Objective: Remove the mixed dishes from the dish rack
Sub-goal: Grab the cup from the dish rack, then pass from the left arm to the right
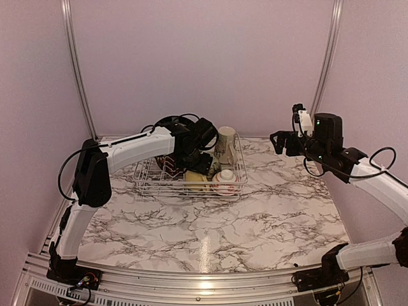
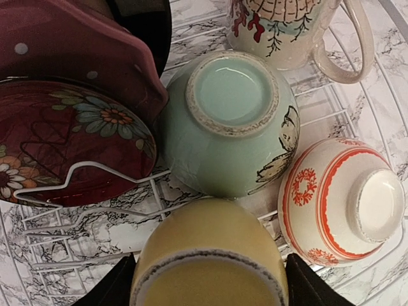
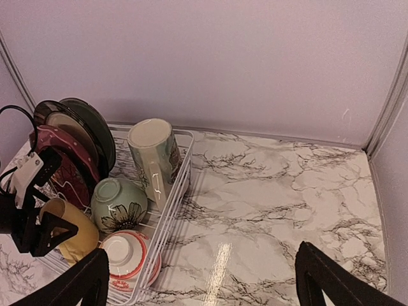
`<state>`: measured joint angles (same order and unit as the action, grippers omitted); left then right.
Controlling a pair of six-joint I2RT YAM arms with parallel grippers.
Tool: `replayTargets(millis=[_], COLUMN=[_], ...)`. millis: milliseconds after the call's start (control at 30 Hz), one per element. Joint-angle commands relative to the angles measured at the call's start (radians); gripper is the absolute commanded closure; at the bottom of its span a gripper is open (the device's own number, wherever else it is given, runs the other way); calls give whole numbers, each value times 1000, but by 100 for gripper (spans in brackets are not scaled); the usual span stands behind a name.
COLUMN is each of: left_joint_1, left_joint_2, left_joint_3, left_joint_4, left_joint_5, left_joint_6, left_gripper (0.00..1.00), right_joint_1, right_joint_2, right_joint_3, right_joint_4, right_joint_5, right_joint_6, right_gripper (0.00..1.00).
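While the left arm leans into the rack: unloading looks to be at its first pick. Every dish in sight sits in the dish rack (image 1: pixel 145 183) at the back of the bench (image 1: pixel 268 217), a little left of centre, and none is set out on the marble.
Step in hand: a grasp on the yellow mug (image 2: pixel 207 255), which lies at the rack's near side. It is just beside the upturned pale green bowl (image 2: pixel 229 121) and the red-and-white bowl (image 2: pixel 344 204).
Left pincer (image 2: pixel 210 290): partly open, with one dark finger on each side of the yellow mug, hard against it or all but. Whether the fingers press the mug cannot be told from the wrist view.
Right pincer (image 3: pixel 207 280): spread wide, holding and touching nothing, hanging above the bench well apart from the rack.
Next move, as judged: a firm squeeze on the mug, then a straight lift clear of the wire sides before it travels to open marble. The green bowl lies so close that a sideways drag could knock it.
Others in the rack: a cream patterned mug (image 2: pixel 287 25) at the far right corner, and a dark-red flowered plate (image 2: pixel 64 140) and a pink dotted plate (image 2: pixel 76 44) standing on edge among the prongs.
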<state>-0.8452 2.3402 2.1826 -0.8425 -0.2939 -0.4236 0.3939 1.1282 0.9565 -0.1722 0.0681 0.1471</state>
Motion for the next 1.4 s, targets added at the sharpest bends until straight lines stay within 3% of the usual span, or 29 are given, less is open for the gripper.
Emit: replayTargets(millis=[0, 833, 1133, 1367], left_joint_1=[-3, -3, -2, 25], left_joint_2=[19, -143, -253, -426], left_joint_3=[-6, 90, -5, -214], left_joint_4=[-53, 0, 112, 316], left_joint_5=[-9, 1, 24, 165], left_joint_6=[20, 29, 12, -41], left_gripper=[34, 100, 100, 100], right_joint_1=[9, 17, 9, -27], right_joint_2=[-9, 52, 145, 228], right_joint_3=[-1, -17, 1, -13], right_joint_4=[14, 67, 160, 428], right_joint_5=[0, -93, -316, -639], right_joint_6=[2, 56, 178, 399], right_gripper=[2, 2, 2, 6])
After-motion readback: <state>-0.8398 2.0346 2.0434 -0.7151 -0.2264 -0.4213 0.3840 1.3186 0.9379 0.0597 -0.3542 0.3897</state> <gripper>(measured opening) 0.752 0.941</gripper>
